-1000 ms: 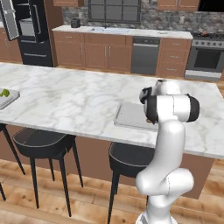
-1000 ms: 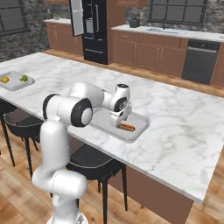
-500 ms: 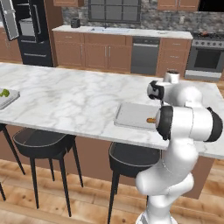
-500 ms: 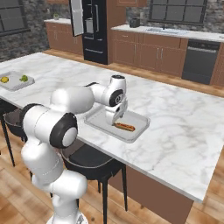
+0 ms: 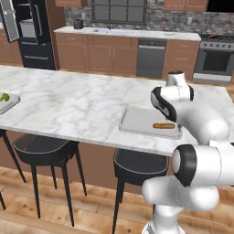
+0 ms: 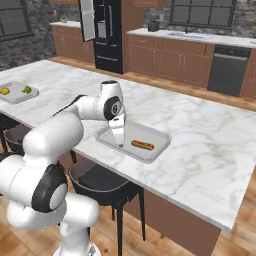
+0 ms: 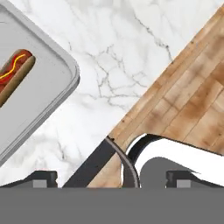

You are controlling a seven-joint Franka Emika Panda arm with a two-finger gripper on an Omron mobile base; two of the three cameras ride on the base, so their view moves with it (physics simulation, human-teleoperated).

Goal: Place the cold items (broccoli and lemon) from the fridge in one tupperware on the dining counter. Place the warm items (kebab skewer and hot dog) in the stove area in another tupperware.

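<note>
Hot dog (image 6: 142,145) lies alone in the near tupperware (image 6: 157,135) on the table (image 6: 210,150). Gripper (image 6: 118,141) has swung off it since a second ago and hangs at the tray's near-left edge, jaws wide, holding nothing: drop done, skewer still due. Right base view alone shows lemon (image 6: 5,91) and broccoli (image 6: 27,89) in the far tupperware (image 6: 15,98).
</note>
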